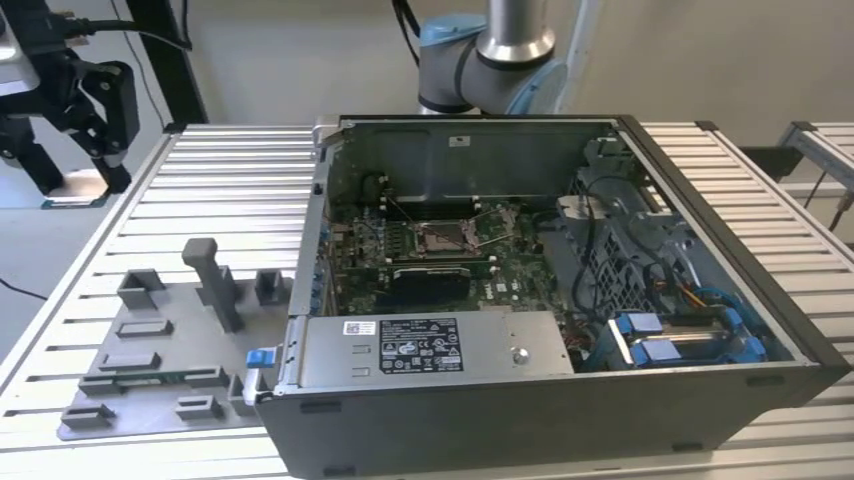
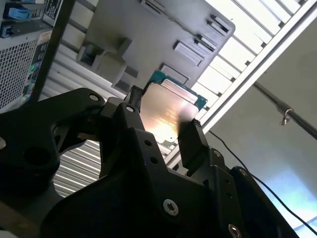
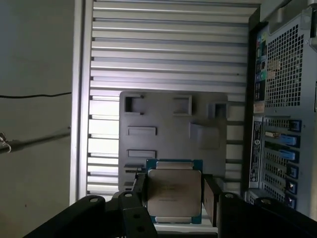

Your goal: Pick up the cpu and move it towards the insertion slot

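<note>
**ITEM: CPU IN GRIPPER, CLEAR OF THE CASE; SLOT OFF TOWARD FRAME CENTRE**

**Gripper.** In the exterior view, the gripper (image 1: 80, 180) is in the upper left of the frame, over the outer edge of the slatted aluminium desk (image 1: 240, 170). It is closed on the cpu. Both wrist views show one black finger (image 3: 140, 194) on each of two opposite edges.

**Cpu.** The cpu (image 3: 173, 191) is a thin, nearly square chip with a silvery lid and a blue-green rim. It is clamped between the fingers and off every surface. Its lid faces the wrist cameras and catches a warm glare in the second wrist view (image 2: 168, 115). It has no marked long axis, and its flat face looks parallel to the desk below.

**Insertion slot.** The insertion slot (image 1: 441, 235) is a metal-framed socket on the motherboard, just above the centre of the exterior frame. It lies inside the open computer case (image 1: 801, 340), just above a black rectangular patch (image 1: 424, 287).

**Governing relation.** The slot is well apart from the gripper, toward the exterior view's right and lower in the frame. The case's side wall (image 1: 320, 200) stands between them.

**Also present.** A grey fixture plate (image 1: 147, 370) with shallow recesses sits at lower left, beside the case. In the first wrist view it appears beneath the held chip.
</note>
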Robot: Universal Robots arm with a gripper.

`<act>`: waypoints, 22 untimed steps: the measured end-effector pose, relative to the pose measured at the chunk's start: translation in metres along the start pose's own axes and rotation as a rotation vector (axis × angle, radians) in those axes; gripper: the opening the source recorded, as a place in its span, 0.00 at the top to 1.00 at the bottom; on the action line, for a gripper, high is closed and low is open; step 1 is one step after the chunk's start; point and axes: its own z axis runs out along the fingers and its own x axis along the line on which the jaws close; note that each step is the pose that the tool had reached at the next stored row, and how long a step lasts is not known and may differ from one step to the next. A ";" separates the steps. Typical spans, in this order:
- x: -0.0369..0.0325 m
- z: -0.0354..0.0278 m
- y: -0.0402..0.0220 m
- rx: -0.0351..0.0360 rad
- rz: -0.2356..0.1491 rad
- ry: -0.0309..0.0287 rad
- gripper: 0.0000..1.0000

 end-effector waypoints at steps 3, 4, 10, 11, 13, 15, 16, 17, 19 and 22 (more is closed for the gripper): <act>-0.0085 0.0000 -0.0002 0.0000 0.000 0.0001 1.00; -0.0111 -0.0001 -0.0003 0.0000 0.000 0.0001 1.00; -0.0260 0.0000 -0.0006 -0.0001 0.000 0.0001 1.00; -0.0281 -0.0001 -0.0006 0.0000 0.000 0.0001 1.00; -0.0326 -0.0001 -0.0008 0.0000 0.000 0.0002 1.00; -0.0370 -0.0001 -0.0008 0.0000 0.000 0.0001 1.00; -0.0390 0.0000 -0.0009 0.0000 0.000 0.0001 1.00; -0.0415 0.0000 -0.0010 -0.0001 0.000 0.0001 1.00; -0.0460 0.0000 -0.0011 -0.0001 0.000 0.0000 1.00; -0.0515 -0.0001 -0.0012 0.0000 0.000 0.0002 1.00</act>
